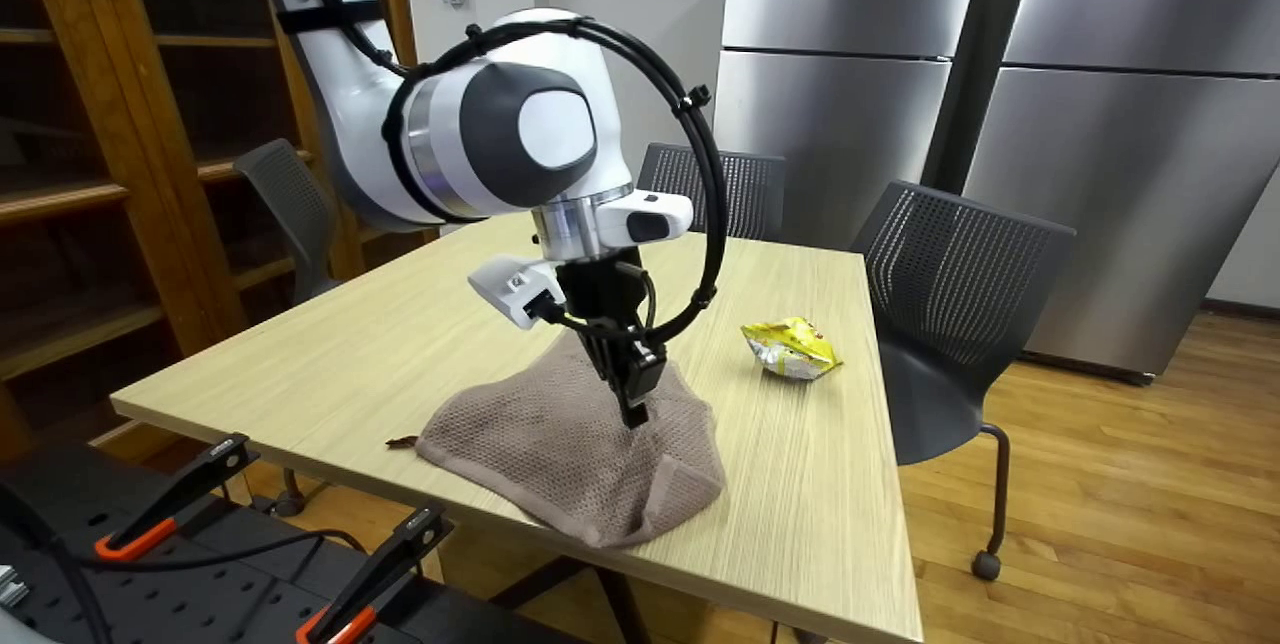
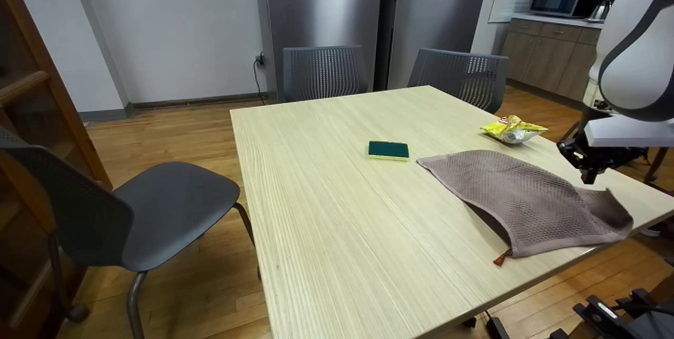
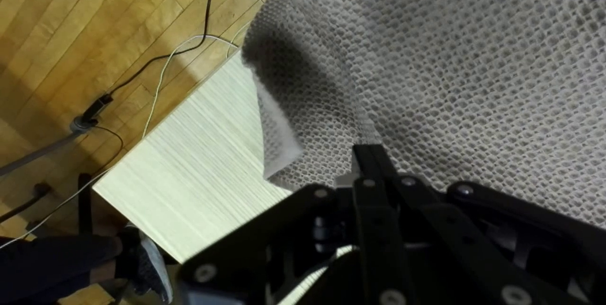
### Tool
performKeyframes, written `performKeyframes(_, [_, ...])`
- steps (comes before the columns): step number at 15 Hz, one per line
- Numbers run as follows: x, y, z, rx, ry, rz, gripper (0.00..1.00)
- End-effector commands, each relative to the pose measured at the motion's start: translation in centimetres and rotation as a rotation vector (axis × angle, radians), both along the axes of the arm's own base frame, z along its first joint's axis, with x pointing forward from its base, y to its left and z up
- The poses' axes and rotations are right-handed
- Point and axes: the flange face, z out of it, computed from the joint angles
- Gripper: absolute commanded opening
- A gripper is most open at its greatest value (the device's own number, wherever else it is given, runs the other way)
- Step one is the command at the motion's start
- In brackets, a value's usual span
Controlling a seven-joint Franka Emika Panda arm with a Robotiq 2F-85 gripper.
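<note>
Gripper: clenched, fingertips together, and I see no fabric between them; from my remote seat I can't tell whether they touch the weave or hang just over it.
Brown towel: right below the fingertips, rumpled on the pale table and reaching its edge on the side of the black bench.
Flipped corner: curled back on itself near the fingers; I'd guess the fold stays up because nothing weighs it down.
Reddish tab: poking out at another corner of the towel (a hanging loop, maybe, but I can't make it out).
Snack bag: yellow and silver, apart from the towel, apparently propped by its own crumpled shape.
Sponge: flat, green face up, near the towel's far end but not touching; its broad base should keep it steady.
Black cable: looping round the arm, tied at intervals, I reckon to keep slack off the fingers.
Clamps: two, orange-tipped, at the bench's table side, presumably pinning something firm.
</note>
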Motion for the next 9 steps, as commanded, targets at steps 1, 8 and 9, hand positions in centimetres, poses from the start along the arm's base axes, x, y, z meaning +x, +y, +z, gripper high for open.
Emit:
performKeyframes(1, [-0.43, -0.07, 0.15, -0.001, 0.001, 0.004, 0.00])
performKeyframes(8, [-0.20, 0.50, 0.45, 0.016, -0.010, 0.003, 0.48])
performKeyframes(9, [-0.08, 0.73, 0.55, 0.018, -0.013, 0.007, 0.55])
